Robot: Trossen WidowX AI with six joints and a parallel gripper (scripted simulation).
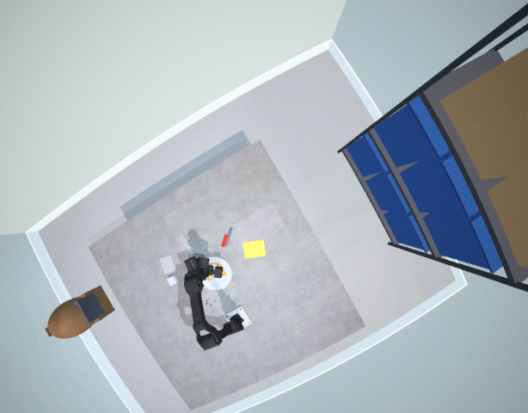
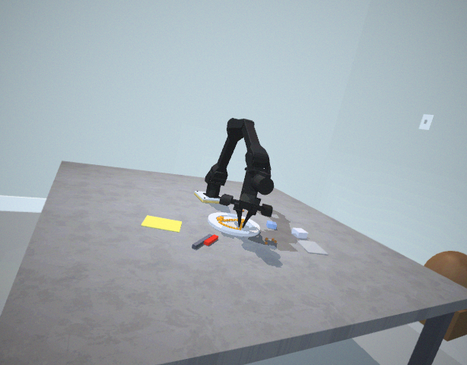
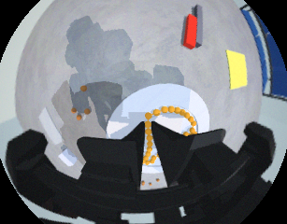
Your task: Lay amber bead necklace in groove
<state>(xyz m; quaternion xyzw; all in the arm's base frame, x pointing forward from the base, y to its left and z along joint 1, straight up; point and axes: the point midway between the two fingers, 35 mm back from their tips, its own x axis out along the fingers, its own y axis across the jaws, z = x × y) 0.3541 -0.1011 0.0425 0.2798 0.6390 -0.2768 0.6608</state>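
The round white bead board lies flat on the table. The amber bead necklace lies over it in an uneven loop, curving along the far right in the wrist view. A straighter strand runs between the fingers to a small bunch of beads. My gripper points down low over the board, its fingertips closed on either side of this strand. The fingers hide part of the board and necklace, and the groove is hard to make out.
A red block lies against a dark grey one. A yellow sheet lies beyond. Loose orange beads, a blue block and a white block lie near the board.
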